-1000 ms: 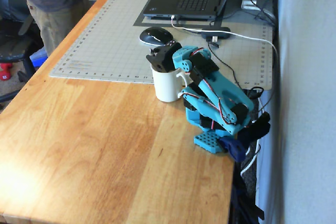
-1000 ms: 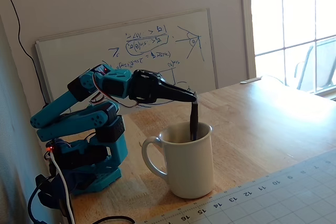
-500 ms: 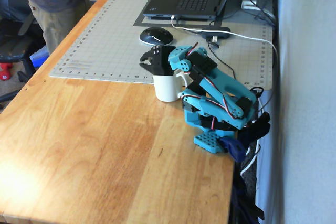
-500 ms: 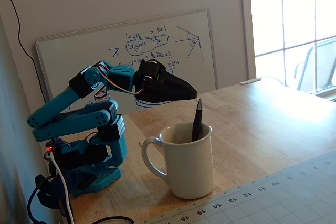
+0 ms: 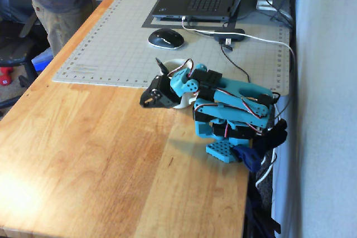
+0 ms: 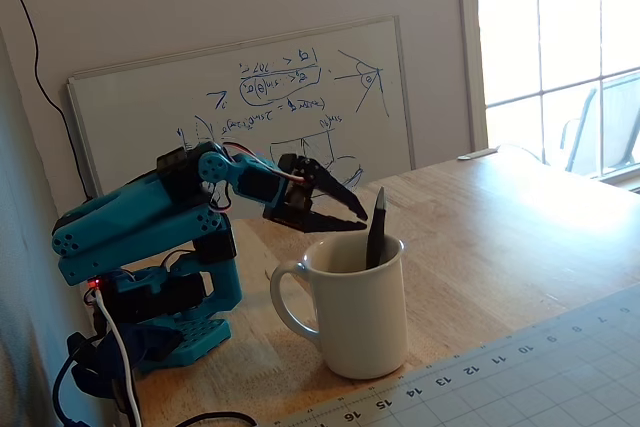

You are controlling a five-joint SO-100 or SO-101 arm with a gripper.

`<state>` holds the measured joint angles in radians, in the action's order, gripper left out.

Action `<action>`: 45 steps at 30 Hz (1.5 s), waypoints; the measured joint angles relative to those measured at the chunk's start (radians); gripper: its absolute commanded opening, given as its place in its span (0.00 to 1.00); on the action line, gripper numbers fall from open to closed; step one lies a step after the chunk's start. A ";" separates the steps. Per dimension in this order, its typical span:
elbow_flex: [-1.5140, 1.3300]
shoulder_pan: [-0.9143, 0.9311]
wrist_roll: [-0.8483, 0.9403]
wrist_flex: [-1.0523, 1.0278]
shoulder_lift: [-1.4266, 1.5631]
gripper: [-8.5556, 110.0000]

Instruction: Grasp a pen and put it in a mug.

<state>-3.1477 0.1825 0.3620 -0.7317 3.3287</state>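
A white mug (image 6: 355,307) stands on the wooden worktop (image 6: 520,237), handle turned left, right beside the grey cutting mat (image 6: 520,377). A dark pen (image 6: 376,232) leans inside it, its top poking above the rim. The blue arm (image 6: 150,232) sits at left, its black gripper (image 6: 350,219) shut and empty, hovering just behind the rim, close to the pen. A whiteboard (image 6: 250,107) leans against the wall.

pen (image 6: 376,230) in mug (image 6: 356,312), hand (image 6: 345,215) behind
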 measured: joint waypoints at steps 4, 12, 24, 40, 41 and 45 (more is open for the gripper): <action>-0.011 -0.006 0.005 -0.049 0.000 0.08; -0.011 -0.006 -0.009 -0.252 0.000 0.08; -0.011 -0.130 -0.230 -0.410 0.000 0.08; -0.011 -0.147 -0.241 -0.430 0.000 0.08; -0.011 -0.147 -0.241 -0.430 0.000 0.08; -0.011 -0.147 -0.241 -0.430 0.000 0.08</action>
<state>-3.1585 0.0353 0.1212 -1.1612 3.3287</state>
